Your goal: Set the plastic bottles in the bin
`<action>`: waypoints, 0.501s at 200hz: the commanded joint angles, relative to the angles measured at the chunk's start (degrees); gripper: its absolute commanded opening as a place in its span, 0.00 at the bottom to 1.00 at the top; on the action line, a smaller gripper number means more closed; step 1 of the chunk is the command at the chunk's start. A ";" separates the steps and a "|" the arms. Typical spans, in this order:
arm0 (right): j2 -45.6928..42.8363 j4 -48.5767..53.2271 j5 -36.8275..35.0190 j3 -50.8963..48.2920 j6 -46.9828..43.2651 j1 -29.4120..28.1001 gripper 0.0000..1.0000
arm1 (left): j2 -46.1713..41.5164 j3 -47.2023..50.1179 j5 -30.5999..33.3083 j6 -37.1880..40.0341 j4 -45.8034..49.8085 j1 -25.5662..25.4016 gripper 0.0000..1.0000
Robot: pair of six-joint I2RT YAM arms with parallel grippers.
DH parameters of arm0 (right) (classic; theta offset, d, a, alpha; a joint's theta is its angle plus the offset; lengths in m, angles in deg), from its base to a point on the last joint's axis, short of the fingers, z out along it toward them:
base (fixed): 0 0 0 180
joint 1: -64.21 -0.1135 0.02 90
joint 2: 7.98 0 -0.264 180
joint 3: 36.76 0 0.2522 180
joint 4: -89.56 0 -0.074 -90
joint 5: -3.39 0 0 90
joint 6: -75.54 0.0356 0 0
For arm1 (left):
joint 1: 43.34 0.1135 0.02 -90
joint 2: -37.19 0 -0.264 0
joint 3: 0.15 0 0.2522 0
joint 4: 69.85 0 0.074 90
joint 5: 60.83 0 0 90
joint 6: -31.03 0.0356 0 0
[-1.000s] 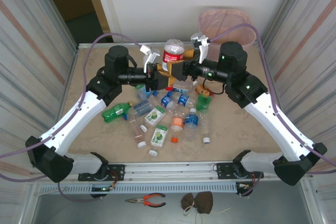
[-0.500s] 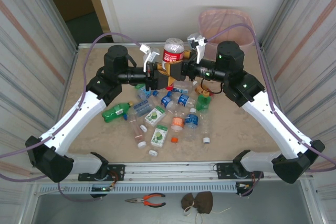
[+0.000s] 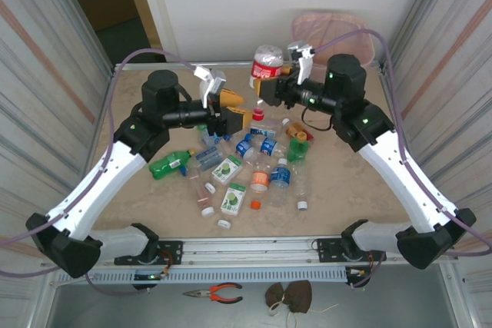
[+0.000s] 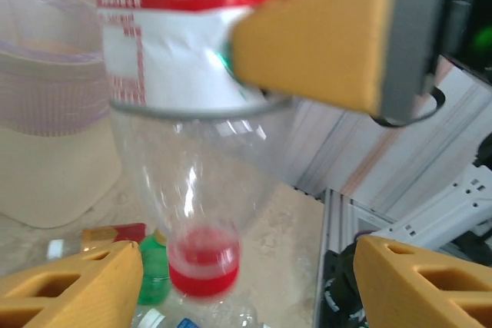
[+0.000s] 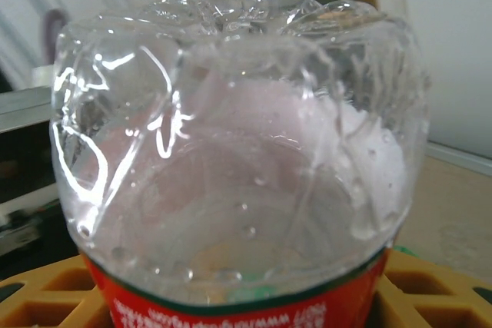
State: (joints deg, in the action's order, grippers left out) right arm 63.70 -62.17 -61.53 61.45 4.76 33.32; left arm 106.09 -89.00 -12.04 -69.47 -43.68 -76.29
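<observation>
The right gripper [image 3: 267, 88] is closed on a clear red-labelled bottle [image 3: 265, 65], and its yellow pads [image 4: 315, 36] press the label from both sides. It holds this bottle in the air above the far middle of the table [image 3: 346, 182], base up and red cap down. In the left wrist view the cap hangs free below the grip. I think it grips at the label because the body there is wide and firm enough for the pads.

The left gripper [image 3: 234, 109] is open, its fingers [image 4: 69, 289] wide apart with nothing between them. It is just near and left of the lifted bottle and does not touch it, so the right arm alone carries the weight. This seems sensible, because the bin [image 3: 327, 18] stands at the far right corner, on that arm's side.

The other bottles [image 3: 257, 160] lie together in the middle of the table, with one green bottle [image 3: 171, 164] a little to the left. In my judgement, carrying the bottle to the bin is the step in hand.
</observation>
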 commanded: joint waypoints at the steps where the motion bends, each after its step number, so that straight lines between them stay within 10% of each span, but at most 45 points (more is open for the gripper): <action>1: 1.03 2.47 -2.73 3.83 -0.48 4.08 0.57 | -3.26 0.87 5.94 3.50 4.30 0.94 0.73; 100: 21.51 13.30 -9.87 25.73 -7.58 23.75 0.55 | -9.01 5.17 12.62 5.75 11.84 4.43 0.72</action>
State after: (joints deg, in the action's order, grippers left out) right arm 80.40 -53.67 -67.67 80.92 1.79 55.46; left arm 99.53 -84.50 -0.98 -65.56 -33.32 -72.51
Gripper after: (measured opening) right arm 0.551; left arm 0.720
